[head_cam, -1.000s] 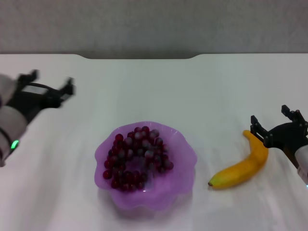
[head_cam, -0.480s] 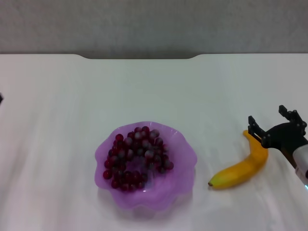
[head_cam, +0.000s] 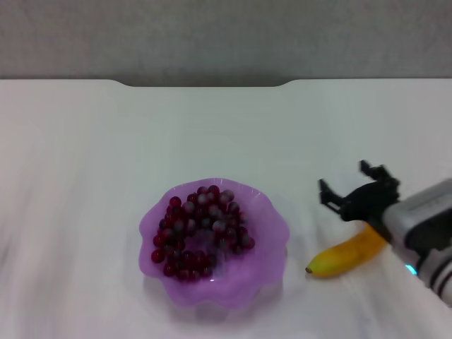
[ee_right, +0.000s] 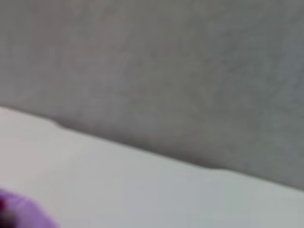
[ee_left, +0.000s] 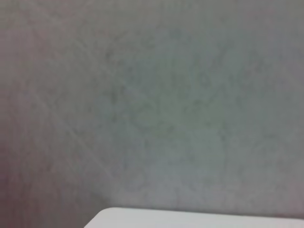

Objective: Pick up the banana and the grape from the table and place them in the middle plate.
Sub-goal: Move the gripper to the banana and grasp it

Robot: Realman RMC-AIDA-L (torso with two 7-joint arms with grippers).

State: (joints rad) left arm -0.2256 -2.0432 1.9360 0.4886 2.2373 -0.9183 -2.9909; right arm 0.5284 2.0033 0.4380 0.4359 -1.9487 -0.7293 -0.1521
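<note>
The grape [head_cam: 201,229] bunch, dark red and partly frosted, lies inside the purple scalloped middle plate [head_cam: 268,244] near the front centre of the white table [head_cam: 226,134]. The yellow banana [head_cam: 346,256] rests on the table to the right of the plate, its upper end hidden behind my right gripper [head_cam: 357,187]. That gripper hovers open just above the banana's far end, holding nothing. A purple corner of the plate [ee_right: 23,211] shows in the right wrist view. My left gripper is out of view.
The table's far edge has a notch [head_cam: 205,83] against a grey wall [head_cam: 226,35]. The left wrist view shows only the wall and a table corner [ee_left: 190,219].
My left arm has withdrawn out of the head view to the left. My right gripper has swung leftward over the banana, toward the plate. The banana and grape have not moved.
</note>
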